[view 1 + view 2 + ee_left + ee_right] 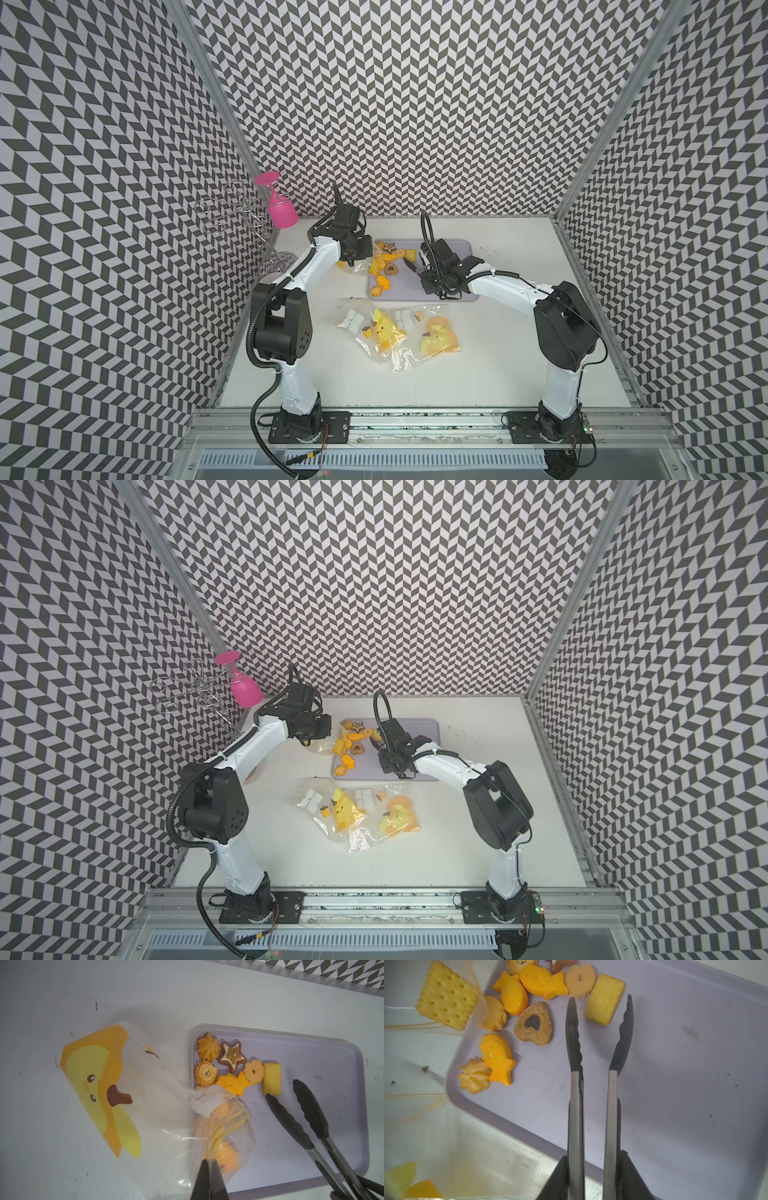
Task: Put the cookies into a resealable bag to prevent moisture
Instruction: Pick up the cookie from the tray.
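The cookies (384,266) are lying crowded at the end of the lilac tray (403,291) nearest the left arm; the left claw (208,1169) is pinching a clear bag (145,1118) draped over that tray edge, veiling some biscuits; the right claw (593,1167) is gripping tongs (574,1105) above the tray, tips parted; spare bags (399,332) are lying on the desk (478,374) before the tray.
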Robot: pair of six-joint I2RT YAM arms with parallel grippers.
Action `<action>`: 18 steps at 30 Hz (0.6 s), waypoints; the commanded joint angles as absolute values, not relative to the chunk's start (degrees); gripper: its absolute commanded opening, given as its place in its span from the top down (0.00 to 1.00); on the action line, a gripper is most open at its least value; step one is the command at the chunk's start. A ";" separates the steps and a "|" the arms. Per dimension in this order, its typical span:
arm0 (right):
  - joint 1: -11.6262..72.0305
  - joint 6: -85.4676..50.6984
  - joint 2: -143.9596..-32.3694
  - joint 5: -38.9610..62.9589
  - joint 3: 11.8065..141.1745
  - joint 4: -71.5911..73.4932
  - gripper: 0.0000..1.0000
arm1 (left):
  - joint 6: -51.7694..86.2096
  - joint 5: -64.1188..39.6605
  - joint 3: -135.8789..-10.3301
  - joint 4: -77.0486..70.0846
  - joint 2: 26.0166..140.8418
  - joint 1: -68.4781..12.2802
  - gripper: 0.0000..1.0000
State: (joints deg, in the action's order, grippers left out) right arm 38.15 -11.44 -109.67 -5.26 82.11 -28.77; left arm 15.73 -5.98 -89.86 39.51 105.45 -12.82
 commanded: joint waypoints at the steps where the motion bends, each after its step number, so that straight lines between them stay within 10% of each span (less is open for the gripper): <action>1: 38.06 -11.49 -111.06 -3.87 84.69 -27.50 0.62 | 16.04 -7.59 -89.05 37.50 102.07 -11.97 1.00; 18: 37.27 -12.35 -115.80 -6.33 88.43 -29.27 0.67 | 16.26 -10.45 -88.15 36.13 101.53 -10.99 1.00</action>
State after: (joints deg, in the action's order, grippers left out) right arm 37.71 -11.77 -115.24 -5.45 86.96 -31.11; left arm 16.16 -9.72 -88.73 37.28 102.74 -11.22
